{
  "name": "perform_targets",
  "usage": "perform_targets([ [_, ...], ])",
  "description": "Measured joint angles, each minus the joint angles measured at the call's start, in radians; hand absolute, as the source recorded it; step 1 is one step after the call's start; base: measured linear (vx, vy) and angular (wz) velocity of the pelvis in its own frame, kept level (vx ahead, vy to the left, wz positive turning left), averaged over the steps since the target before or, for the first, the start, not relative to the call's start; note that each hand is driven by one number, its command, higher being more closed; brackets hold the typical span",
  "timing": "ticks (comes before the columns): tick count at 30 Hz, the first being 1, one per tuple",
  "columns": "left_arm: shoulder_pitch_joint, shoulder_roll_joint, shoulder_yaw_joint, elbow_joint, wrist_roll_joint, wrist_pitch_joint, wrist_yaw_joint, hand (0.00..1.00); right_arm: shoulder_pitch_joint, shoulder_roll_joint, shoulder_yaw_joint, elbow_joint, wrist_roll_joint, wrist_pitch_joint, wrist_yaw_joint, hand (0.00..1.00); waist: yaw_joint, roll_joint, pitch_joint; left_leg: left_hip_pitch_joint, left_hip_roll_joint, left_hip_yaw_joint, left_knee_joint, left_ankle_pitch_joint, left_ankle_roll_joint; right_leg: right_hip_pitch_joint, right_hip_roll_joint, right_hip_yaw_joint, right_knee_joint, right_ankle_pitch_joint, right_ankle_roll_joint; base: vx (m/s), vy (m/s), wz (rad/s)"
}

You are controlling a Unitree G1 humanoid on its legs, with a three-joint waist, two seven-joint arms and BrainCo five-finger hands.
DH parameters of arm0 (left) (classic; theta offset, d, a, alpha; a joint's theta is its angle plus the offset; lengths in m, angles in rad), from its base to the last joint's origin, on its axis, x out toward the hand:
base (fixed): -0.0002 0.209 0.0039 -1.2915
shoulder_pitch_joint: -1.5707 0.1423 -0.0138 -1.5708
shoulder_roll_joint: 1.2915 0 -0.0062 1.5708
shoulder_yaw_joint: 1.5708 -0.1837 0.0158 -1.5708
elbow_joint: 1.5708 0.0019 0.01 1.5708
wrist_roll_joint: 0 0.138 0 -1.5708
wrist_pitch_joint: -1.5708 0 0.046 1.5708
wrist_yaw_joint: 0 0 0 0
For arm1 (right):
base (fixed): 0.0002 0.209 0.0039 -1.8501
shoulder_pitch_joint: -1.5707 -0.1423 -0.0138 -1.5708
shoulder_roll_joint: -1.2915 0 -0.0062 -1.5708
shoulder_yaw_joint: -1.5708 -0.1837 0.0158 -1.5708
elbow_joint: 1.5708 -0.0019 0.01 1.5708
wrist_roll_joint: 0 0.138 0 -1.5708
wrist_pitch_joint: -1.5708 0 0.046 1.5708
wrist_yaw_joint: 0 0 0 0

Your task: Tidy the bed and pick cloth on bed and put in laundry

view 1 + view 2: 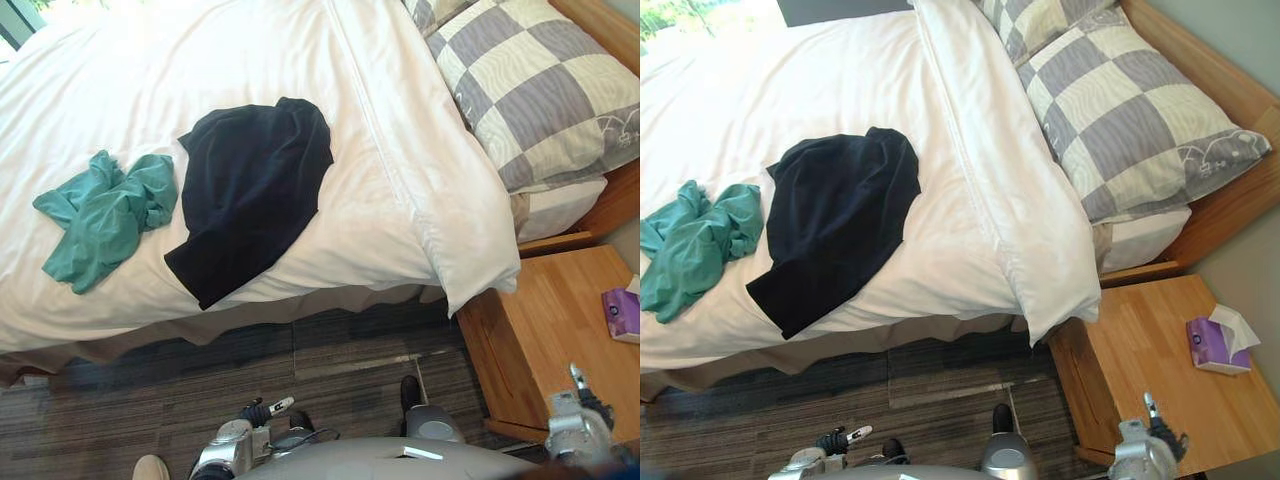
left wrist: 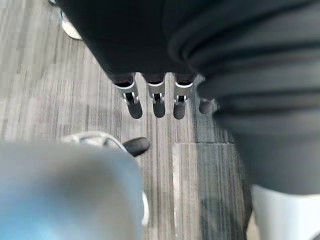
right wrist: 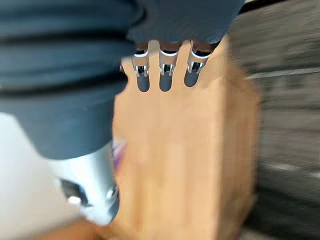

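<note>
Left wrist view has the left hand (image 2: 156, 97) hanging over the grey carpet (image 2: 50, 100), fingers straight and relaxed, holding nothing. To the right, the right hand (image 3: 167, 75) hovers just as slack above the wooden nightstand (image 1: 550, 320), where a purple tissue box (image 1: 1210, 345) sits. Farther off, well apart from both hands, the black cloth (image 1: 250, 195) lies on the white bed (image 1: 150, 80), one corner draping its near edge. The green cloth (image 1: 100, 215) lies crumpled just left of it. Checked pillows (image 1: 540, 90) lie far right.
</note>
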Motion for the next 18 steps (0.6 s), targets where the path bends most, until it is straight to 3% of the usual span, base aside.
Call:
perform_targets([
  [4,0.035,0.011,-0.03,0.001,-0.004,0.027,-0.002,0.0,-0.09,-0.063,0.121,-0.13,0.059,-0.003,0.186,1.0,0.005,-0.005,0.003,0.001,0.002,0.0,0.0,0.0,0.0,0.0,0.002,0.002,0.001,0.0,0.0,0.0,0.0,0.0],
  [7,0.039,0.015,-0.038,0.0,-0.032,0.026,-0.002,0.0,-0.191,-0.065,0.177,-0.143,0.14,0.003,0.26,1.0,0.011,-0.005,0.003,-0.001,0.001,-0.001,0.0,0.0,0.0,-0.001,0.001,0.003,0.003,0.0,0.0,0.0,0.0,0.0],
  [12,0.032,0.028,-0.05,-0.005,-0.085,0.013,-0.002,0.0,-0.384,-0.094,0.215,-0.149,0.308,0.056,0.291,1.0,0.031,0.003,0.046,-0.013,-0.002,-0.01,0.002,0.004,0.006,-0.011,-0.002,0.0,0.008,0.007,-0.01,0.01,-0.003,0.06],
  [15,0.023,0.031,-0.057,-0.01,-0.145,-0.02,-0.004,0.0,-0.505,-0.144,0.229,-0.22,0.394,0.07,0.288,1.0,0.035,0.026,0.105,-0.055,-0.007,-0.027,0.006,0.014,0.014,-0.048,-0.007,-0.006,0.016,0.013,-0.011,-0.02,-0.006,0.13],
  [18,-0.022,0.033,-0.064,-0.01,-0.187,-0.029,-0.005,0.0,-0.652,-0.196,0.231,-0.274,0.476,0.068,0.257,1.0,0.035,0.052,0.202,-0.116,-0.01,-0.041,0.019,0.029,0.023,-0.108,-0.015,-0.016,0.044,0.017,-0.013,-0.03,-0.011,0.2],
])
